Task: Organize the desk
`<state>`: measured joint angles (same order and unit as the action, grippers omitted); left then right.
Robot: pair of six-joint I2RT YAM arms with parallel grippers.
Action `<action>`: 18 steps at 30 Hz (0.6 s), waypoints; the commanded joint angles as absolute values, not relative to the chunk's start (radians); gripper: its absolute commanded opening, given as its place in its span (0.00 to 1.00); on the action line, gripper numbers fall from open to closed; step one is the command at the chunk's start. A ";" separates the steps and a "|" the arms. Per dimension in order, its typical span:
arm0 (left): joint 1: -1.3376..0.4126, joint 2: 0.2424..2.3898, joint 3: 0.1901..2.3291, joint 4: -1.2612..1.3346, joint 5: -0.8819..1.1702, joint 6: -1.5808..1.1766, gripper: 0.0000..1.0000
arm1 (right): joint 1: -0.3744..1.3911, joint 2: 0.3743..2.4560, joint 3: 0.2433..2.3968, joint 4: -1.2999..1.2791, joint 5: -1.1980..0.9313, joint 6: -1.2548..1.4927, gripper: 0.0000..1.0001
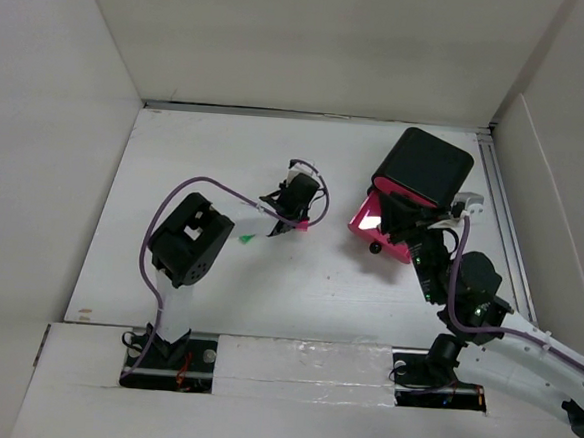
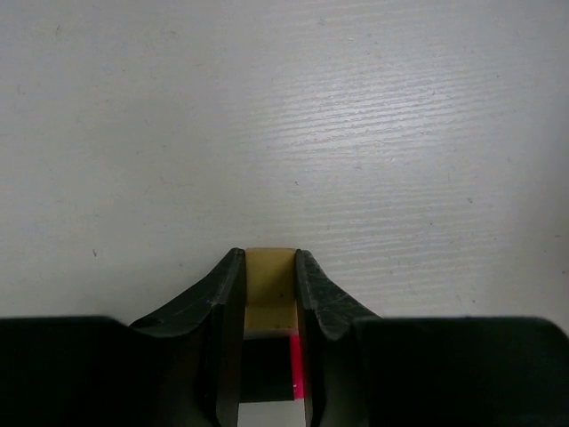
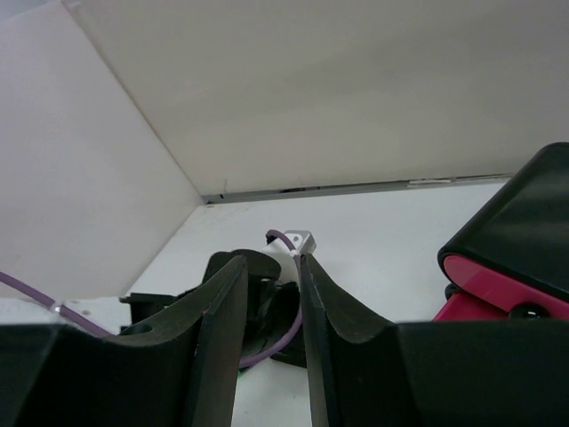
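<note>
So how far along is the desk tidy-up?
Done: the pink drawer of the black box stands open. In hand: the left gripper grips a small tan block over the desk. Left: probably stowing it; a small green item lies loose. The right gripper holds nothing.

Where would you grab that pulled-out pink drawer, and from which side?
Probably by the small black knob on the pink drawer front, from the near side: the drawer sticks out of the black box toward that side, and the knob is its only narrow part.

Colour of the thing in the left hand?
Tan item, pink strip lower down, held in the left hand. Best in left wrist view.
</note>
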<state>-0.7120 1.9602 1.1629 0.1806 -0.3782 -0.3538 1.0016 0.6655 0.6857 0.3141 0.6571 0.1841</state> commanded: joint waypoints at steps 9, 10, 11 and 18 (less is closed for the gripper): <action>-0.802 1.654 1.127 0.446 -0.062 -0.426 0.00 | 1.000 0.664 0.710 0.354 0.679 0.189 0.35; -0.817 1.655 1.137 0.466 -0.048 -0.434 0.00 | 1.000 0.663 0.709 0.356 0.681 0.190 0.35; -0.842 1.658 1.138 0.488 -0.032 -0.449 0.00 | 1.000 0.658 0.709 0.354 0.677 0.189 0.35; -0.877 1.766 1.238 0.546 0.147 -0.488 0.03 | 1.000 0.638 0.703 0.353 0.675 0.189 0.34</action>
<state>-0.8757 1.7367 1.1797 0.4778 0.0528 -0.4576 1.0016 0.6514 0.6857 0.3157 0.6720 0.1844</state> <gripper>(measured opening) 0.192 0.338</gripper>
